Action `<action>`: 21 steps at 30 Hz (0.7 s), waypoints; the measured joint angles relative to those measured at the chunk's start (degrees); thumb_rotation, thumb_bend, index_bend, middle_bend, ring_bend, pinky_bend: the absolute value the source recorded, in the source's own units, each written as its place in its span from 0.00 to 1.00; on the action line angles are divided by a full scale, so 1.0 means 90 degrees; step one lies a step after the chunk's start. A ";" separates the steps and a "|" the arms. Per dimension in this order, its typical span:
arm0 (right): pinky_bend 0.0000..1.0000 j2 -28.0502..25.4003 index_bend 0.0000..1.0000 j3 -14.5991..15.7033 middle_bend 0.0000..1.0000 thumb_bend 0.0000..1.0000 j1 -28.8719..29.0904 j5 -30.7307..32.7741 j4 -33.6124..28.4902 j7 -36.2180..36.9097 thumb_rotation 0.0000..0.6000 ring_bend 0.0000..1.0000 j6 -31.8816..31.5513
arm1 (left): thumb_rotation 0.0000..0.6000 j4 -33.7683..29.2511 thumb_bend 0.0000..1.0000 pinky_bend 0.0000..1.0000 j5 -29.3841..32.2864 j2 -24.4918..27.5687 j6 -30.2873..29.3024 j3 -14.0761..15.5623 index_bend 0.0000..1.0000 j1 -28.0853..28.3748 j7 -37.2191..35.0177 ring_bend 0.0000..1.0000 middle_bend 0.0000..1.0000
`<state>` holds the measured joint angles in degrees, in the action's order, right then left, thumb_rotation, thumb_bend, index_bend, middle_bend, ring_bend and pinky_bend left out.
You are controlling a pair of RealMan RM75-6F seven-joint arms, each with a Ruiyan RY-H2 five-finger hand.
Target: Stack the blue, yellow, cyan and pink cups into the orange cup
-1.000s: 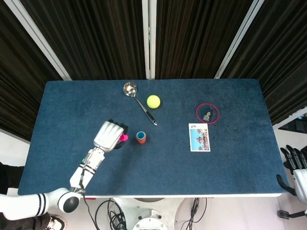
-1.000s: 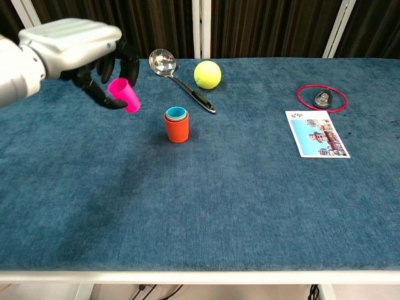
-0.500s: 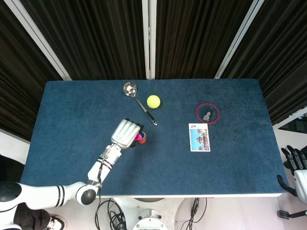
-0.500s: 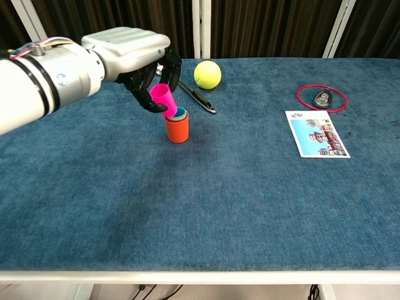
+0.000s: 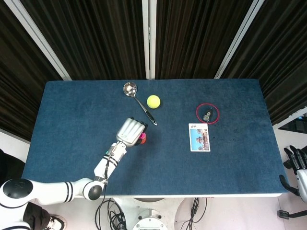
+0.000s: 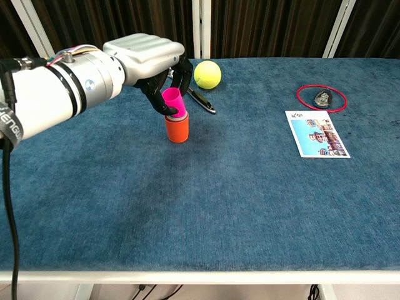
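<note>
Chest view: pink cup [image 6: 172, 101] going into the orange cup [image 6: 177, 128], last one to seat.
Left hand [image 6: 149, 62] grips the pink cup, its base entering the orange cup's mouth and slightly tilted; it likely needs straightening, a push down, then letting go. What else sits nested inside is hidden. Right hand [image 5: 296, 160] hangs off the table's [image 5: 230, 163] right edge, holding nothing, fingers apart.

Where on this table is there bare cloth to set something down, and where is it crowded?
Bare cloth runs along the whole near edge of the table, at the far left corner, and right of the postcard. It is crowded at the far middle: the left hand holds the pink cup at the orange cup, with ladle and tennis ball close behind.
</note>
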<state>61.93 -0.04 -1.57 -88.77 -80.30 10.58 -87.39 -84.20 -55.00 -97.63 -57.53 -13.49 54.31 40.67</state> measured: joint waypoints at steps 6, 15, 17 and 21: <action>0.00 0.0028 0.00 0.0001 0.00 0.31 -0.0027 0.0041 0.0129 0.0110 1.00 0.00 0.0005 | 1.00 -0.0092 0.25 0.36 0.0038 0.0083 0.0000 0.0097 0.22 0.0022 0.0113 0.38 0.32; 0.00 0.0049 0.00 -0.0003 0.00 0.31 -0.0030 -0.0004 0.0149 0.0107 1.00 0.00 -0.0033 | 1.00 -0.0847 0.20 0.09 -0.0189 0.0495 -0.0583 0.0160 0.04 -0.0176 0.0191 0.04 0.06; 0.00 0.0056 0.00 0.0001 0.00 0.31 -0.0026 -0.0046 0.0134 0.0073 1.00 0.00 -0.0061 | 1.00 -0.1187 0.19 0.08 -0.0305 0.0687 -0.0878 0.0236 0.05 -0.0337 0.0226 0.04 0.07; 0.00 0.0107 0.00 0.0010 0.00 0.31 -0.0013 -0.0102 0.0156 -0.0063 1.00 0.00 -0.0084 | 1.00 -0.1982 0.19 0.07 -0.0936 0.1337 -0.1818 0.0774 0.06 -0.1090 0.0084 0.04 0.08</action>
<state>62.89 0.05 -1.68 -89.68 -78.89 10.02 -88.14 -102.04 -63.43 -85.60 -73.89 -6.52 44.50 41.42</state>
